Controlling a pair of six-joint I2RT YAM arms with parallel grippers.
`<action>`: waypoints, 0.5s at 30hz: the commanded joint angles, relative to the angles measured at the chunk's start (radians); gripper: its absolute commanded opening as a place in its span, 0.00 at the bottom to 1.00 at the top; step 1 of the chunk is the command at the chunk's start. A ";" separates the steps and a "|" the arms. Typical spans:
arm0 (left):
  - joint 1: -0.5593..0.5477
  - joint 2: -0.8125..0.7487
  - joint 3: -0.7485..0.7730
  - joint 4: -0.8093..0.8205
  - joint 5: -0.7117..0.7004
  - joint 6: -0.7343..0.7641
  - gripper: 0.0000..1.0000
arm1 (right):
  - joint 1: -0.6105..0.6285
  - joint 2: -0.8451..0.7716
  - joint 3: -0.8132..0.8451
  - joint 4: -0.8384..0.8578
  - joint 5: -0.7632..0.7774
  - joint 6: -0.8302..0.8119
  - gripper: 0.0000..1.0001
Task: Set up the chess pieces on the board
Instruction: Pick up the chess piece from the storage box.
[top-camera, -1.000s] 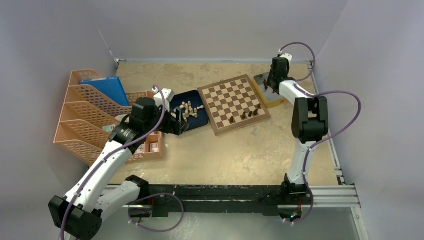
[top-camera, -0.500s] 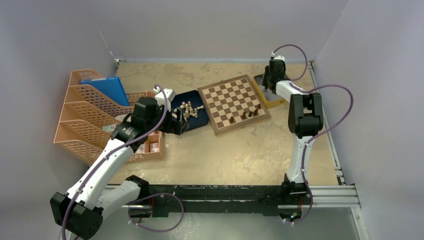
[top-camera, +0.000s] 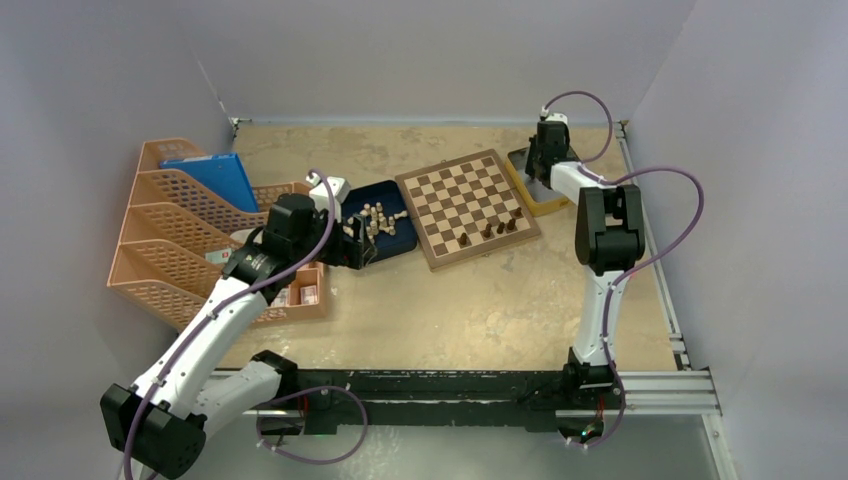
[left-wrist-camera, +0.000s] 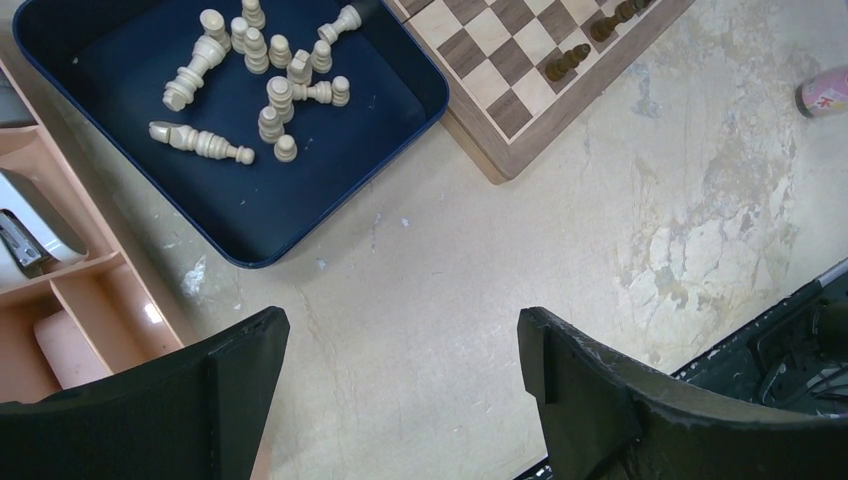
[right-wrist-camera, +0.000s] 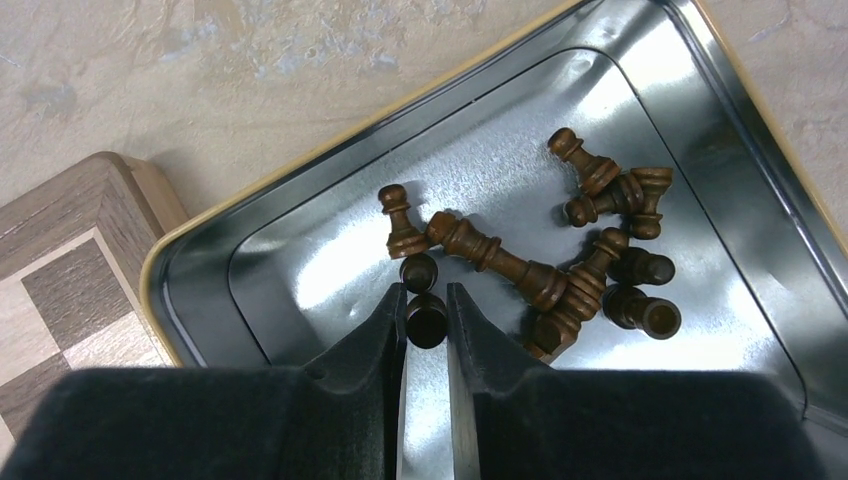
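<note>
I am working in what is looking like a robotics lab cell: plain pale walls (top-camera: 400, 60) are boxing in a mottled bench (top-camera: 480, 310), an aluminium rail (top-camera: 680, 385) is running along its near edge, purple cables (top-camera: 575, 94) are looping overhead, and orange file racks (top-camera: 170, 230) are standing at my left.

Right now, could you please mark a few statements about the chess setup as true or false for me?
1. The pale pieces lie in the dark blue tray. True.
2. The left gripper holds a pale piece. False: its jaws stand open and empty over the table.
3. The right gripper is closed on a dark piece inside the metal tin. True.
4. The board carries no pieces. False: a few dark pieces stand near one edge of it.
</note>
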 joint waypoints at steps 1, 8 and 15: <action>-0.004 -0.026 0.015 0.022 -0.022 0.003 0.85 | -0.003 -0.038 0.056 -0.017 0.042 -0.015 0.17; -0.004 -0.038 0.014 0.022 -0.022 0.001 0.85 | 0.010 -0.143 0.013 -0.032 0.071 0.024 0.16; -0.004 -0.049 0.014 0.027 -0.004 -0.001 0.85 | 0.047 -0.253 -0.020 -0.113 0.102 0.092 0.15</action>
